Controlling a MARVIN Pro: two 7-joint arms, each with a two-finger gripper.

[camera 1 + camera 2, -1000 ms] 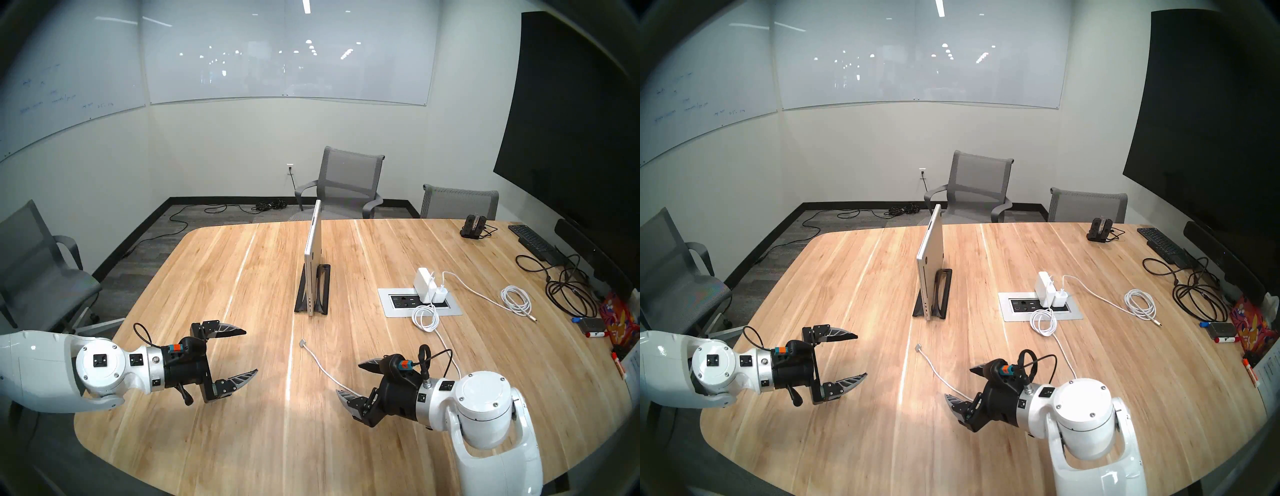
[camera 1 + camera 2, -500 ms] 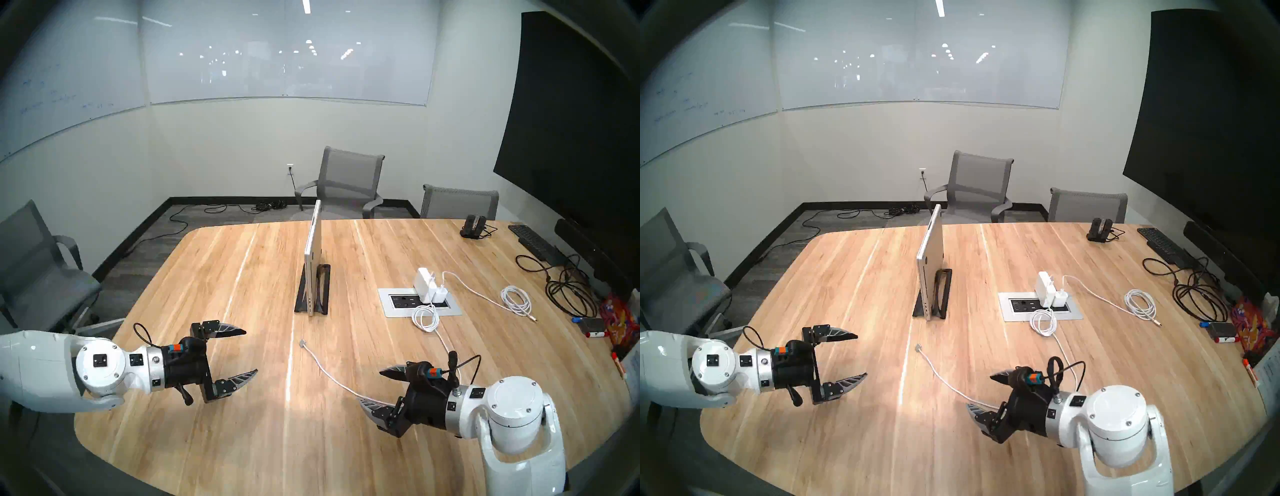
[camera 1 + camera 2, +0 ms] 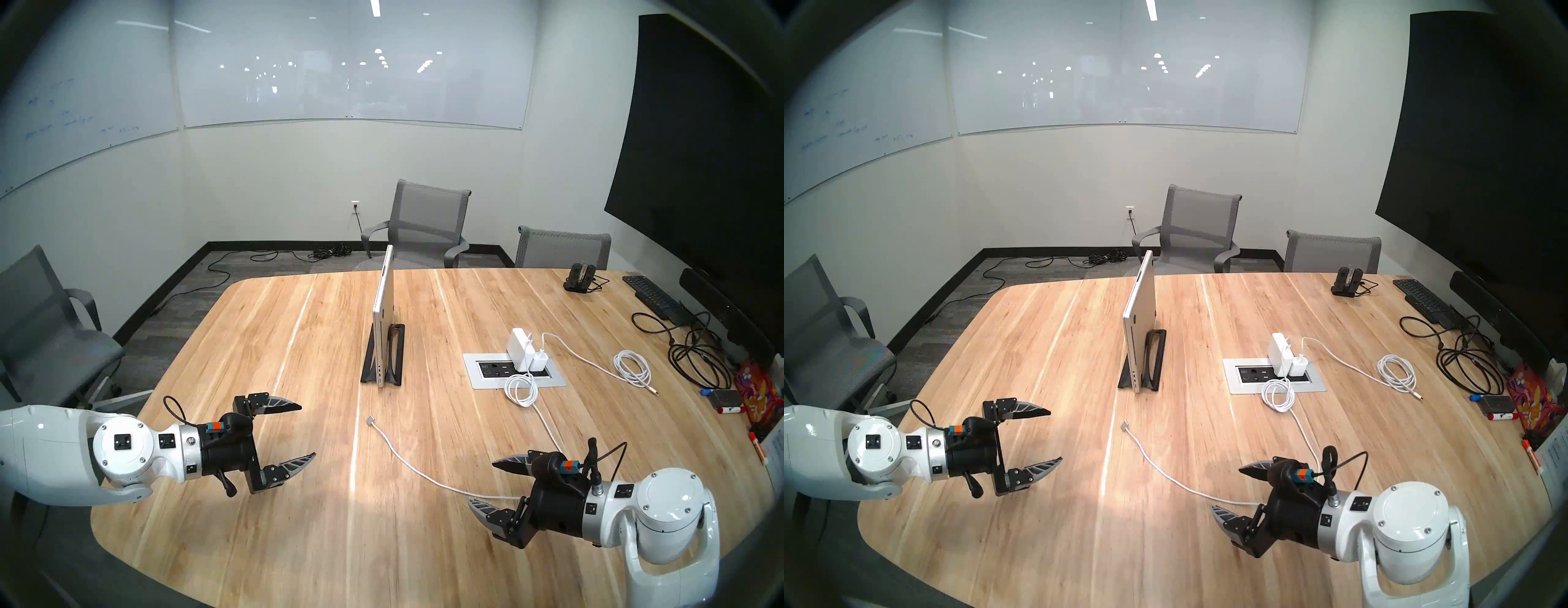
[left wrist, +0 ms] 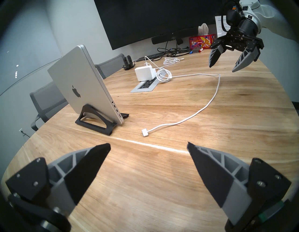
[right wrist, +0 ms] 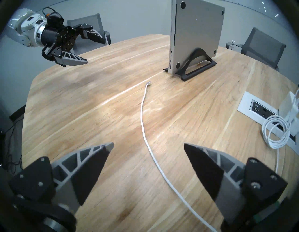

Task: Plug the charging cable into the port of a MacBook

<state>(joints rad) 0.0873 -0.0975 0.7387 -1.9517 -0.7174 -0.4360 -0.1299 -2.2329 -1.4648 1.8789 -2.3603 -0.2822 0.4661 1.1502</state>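
head stereo left shows the laptop (image 3: 383,322) standing on edge in a black stand (image 3: 396,356) mid-table. the charging cable (image 3: 407,460) lies loose on the wood, its flat plug (image 3: 370,420) near the stand, unplugged. left gripper (image 3: 307,431) and right gripper (image 3: 483,482) both hover spread wide, holding nothing.

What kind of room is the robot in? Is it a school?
It looks more like an office meeting room. There's one big wooden table with grey office chairs around it, glass whiteboards on the walls, and a large dark screen on the side.
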